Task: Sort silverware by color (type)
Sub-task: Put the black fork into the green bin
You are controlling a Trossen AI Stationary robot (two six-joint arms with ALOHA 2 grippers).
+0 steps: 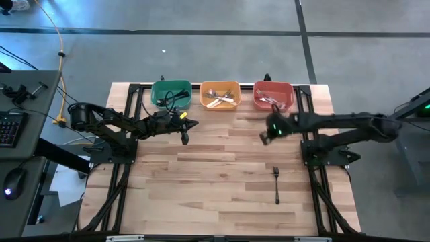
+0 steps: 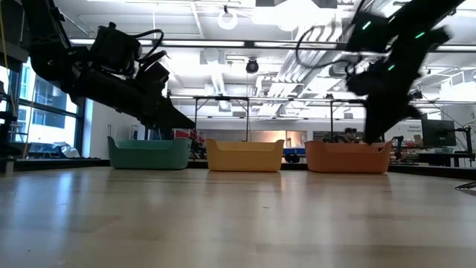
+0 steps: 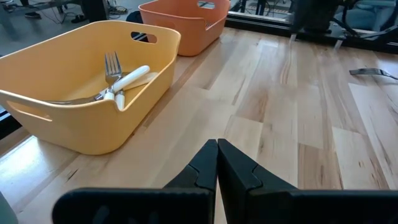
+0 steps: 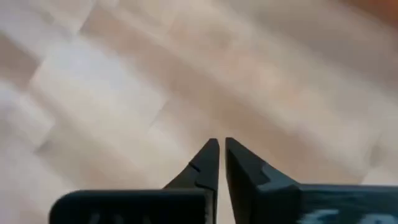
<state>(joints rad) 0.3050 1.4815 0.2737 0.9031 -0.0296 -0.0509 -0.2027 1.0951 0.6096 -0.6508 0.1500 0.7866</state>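
Observation:
One black-handled fork (image 1: pixel 276 183) lies flat on the table's right near part, and it also shows far off in the left wrist view (image 3: pixel 373 73). More silverware lies in the three bins: dark pieces in the green bin (image 1: pixel 170 93), white-handled forks (image 3: pixel 121 84) in the yellow bin (image 1: pixel 220 95), and some in the red bin (image 1: pixel 273 96). My left gripper (image 1: pixel 187 132) hangs shut and empty just in front of the green and yellow bins. My right gripper (image 1: pixel 267 135), fingers together (image 4: pixel 219 148) and empty, hovers over bare wood in front of the red bin.
The three bins stand in a row along the table's far edge (image 2: pixel 245 155). Both arm bases sit at the table's left and right sides. Bare wood spreads across the middle and near part (image 1: pixel 215 175). A desk with keyboard and mouse (image 1: pixel 13 128) stands off the table's left.

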